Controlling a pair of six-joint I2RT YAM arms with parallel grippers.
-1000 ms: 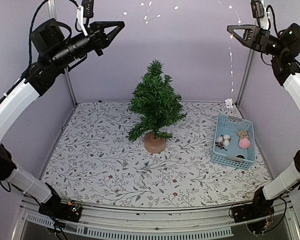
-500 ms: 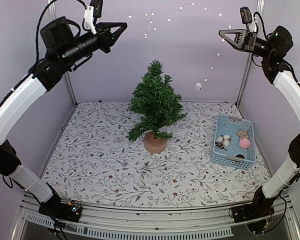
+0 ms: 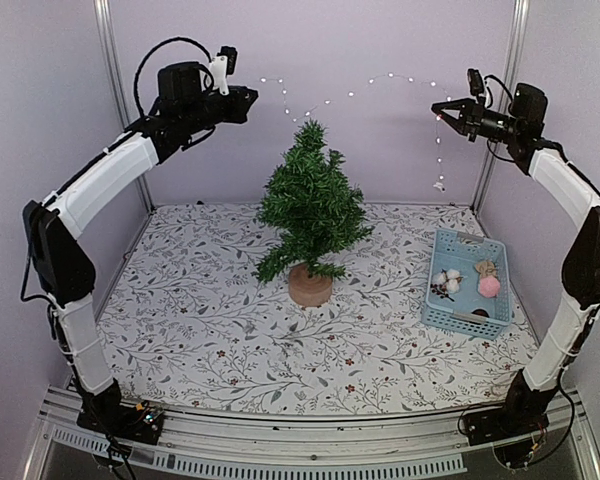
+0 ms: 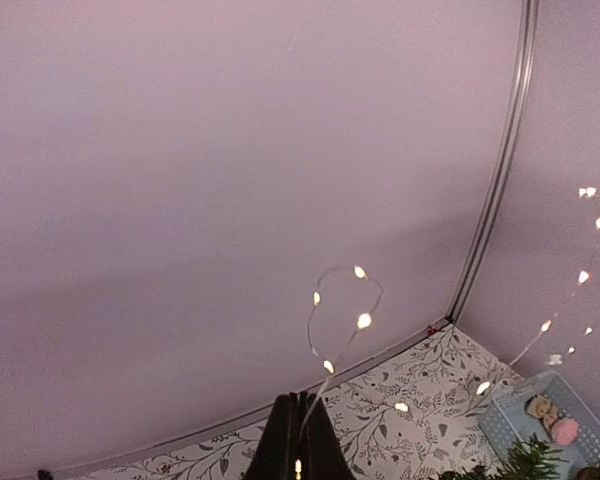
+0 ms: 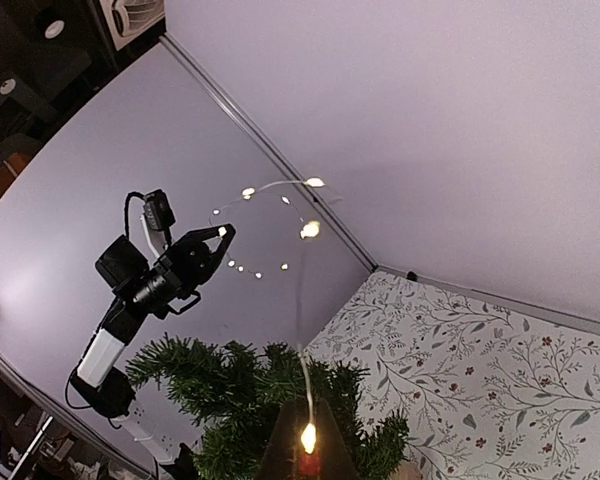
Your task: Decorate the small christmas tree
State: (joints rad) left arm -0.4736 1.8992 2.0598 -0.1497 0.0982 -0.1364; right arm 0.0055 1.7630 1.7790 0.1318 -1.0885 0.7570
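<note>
Lilac-walled booth, floral surface (image 3: 180, 330)
- small christmas tree (image 3: 311, 205): upright at centre, bare of ornaments
- light string (image 3: 390, 76): pinched by left claw (image 3: 252, 97) and right claw (image 3: 438, 110), both pressed together on the wire
- Change: arms lower than a second ago; the string now arcs just above the treetop, tail dangling at right
- Reading: draping looks near
- blue basket (image 3: 466, 237): at right, ornaments inside

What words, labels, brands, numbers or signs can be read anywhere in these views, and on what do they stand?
None can be read.
The small christmas tree, the light string, the blue basket and the floral table cover carry no lettering.
The small circuit board by the left arm's base is too small to show any marking.
</note>
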